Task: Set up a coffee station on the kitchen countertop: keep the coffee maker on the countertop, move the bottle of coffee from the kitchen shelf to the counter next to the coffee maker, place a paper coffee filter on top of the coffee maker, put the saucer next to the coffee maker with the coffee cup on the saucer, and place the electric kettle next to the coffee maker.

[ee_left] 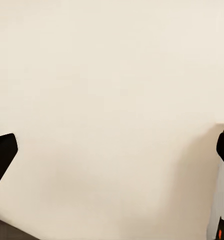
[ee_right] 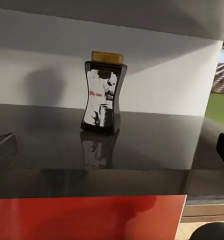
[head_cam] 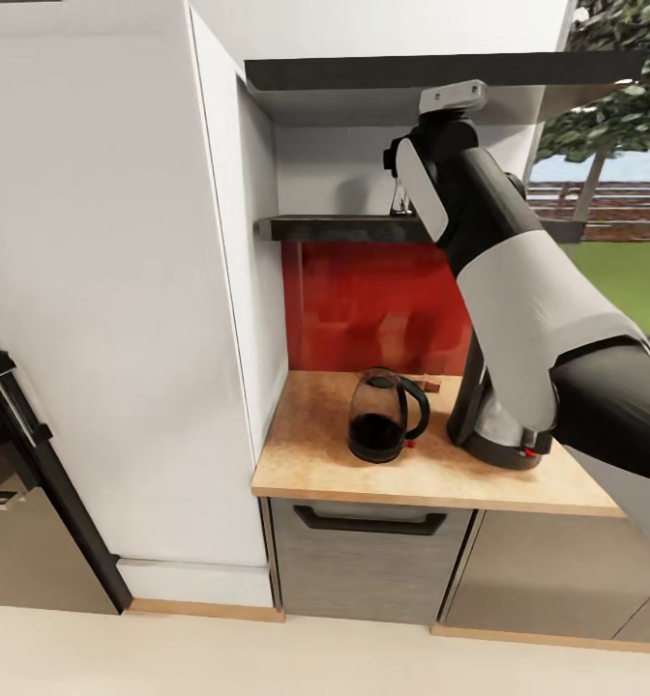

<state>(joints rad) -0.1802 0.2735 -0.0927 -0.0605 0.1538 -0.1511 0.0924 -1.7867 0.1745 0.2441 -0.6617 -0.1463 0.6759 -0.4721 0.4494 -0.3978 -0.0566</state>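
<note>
While right tool [ee_right: 112, 150] spread, bottle of coffee [ee_right: 103, 93] upright on kitchen shelf [ee_right: 142, 145].

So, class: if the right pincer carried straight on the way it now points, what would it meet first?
Probably the bottle of coffee, standing upright on the kitchen shelf roughly ahead of the open right pincer. The shelf surface between them looks free, though depth is hard to judge.

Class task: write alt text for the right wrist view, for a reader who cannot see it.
A bottle of coffee, dark with a yellow-orange lid and pale label, stands upright on a dark glossy kitchen shelf against a white wall, untouched. A red backsplash shows below the shelf.
</note>
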